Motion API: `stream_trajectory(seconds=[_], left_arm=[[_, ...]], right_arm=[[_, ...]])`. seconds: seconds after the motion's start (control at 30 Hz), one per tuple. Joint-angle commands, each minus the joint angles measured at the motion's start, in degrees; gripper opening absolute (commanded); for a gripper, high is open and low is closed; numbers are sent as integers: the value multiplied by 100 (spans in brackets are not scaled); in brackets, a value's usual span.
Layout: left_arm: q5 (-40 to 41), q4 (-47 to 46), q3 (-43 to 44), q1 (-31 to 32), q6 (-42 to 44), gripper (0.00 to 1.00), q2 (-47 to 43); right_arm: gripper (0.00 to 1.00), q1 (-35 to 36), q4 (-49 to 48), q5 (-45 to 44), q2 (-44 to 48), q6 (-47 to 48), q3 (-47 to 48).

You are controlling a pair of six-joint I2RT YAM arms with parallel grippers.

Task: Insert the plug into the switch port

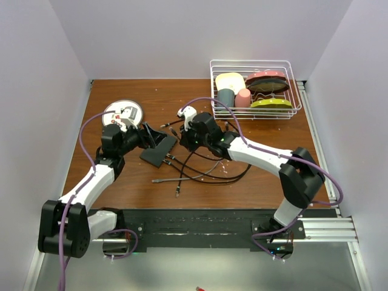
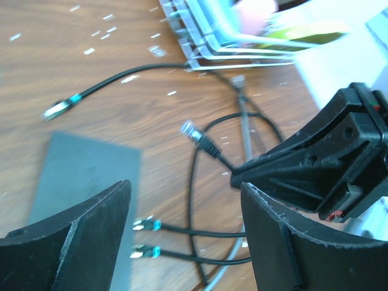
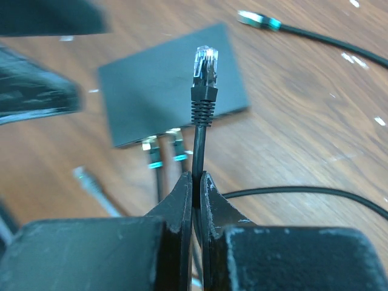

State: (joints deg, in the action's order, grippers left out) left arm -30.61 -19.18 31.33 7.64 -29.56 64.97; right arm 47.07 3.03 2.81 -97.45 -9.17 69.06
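Wooden table (image 1: pixel 267 182), two arms at its near edge: plug held, not in the switch.

Toward the near edge, mid-table, loose black cables (image 1: pixel 200 176) lie tangled. Beyond them the right gripper (image 3: pixel 195 182) has its jaws pressed together on a black cable just below the plug (image 3: pixel 205 63), a clear connector standing upright above the fingertips, clear of the surface. The switch (image 3: pixel 173 91) lies flat near the table's middle, left of that gripper; two other plugs (image 3: pixel 165 147) sit at its near edge, seated or not I cannot tell. The left gripper (image 2: pixel 185 189) hangs over the switch with jaws spread wide, gripping nothing. Toward the far left corner is a round white plate (image 1: pixel 112 109); at the far right corner is a wire dish rack (image 1: pixel 211 85).
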Motion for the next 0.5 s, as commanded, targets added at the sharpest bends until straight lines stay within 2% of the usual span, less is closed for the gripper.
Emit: stream_trajectory(seconds=[0.0, 0.33, 0.47], left_arm=[[-691, -806, -92, 27, -331, 77, -142], [-938, -1184, -224, 27, -603, 74, -222], [-964, -1307, -241, 27, -700, 69, -82]], right_arm=[[0, -22, -592, 791, 349, 214, -401], [0, -22, -813, 1363, 780, 284, -622], [0, -22, -804, 1450, 833, 293, -622]])
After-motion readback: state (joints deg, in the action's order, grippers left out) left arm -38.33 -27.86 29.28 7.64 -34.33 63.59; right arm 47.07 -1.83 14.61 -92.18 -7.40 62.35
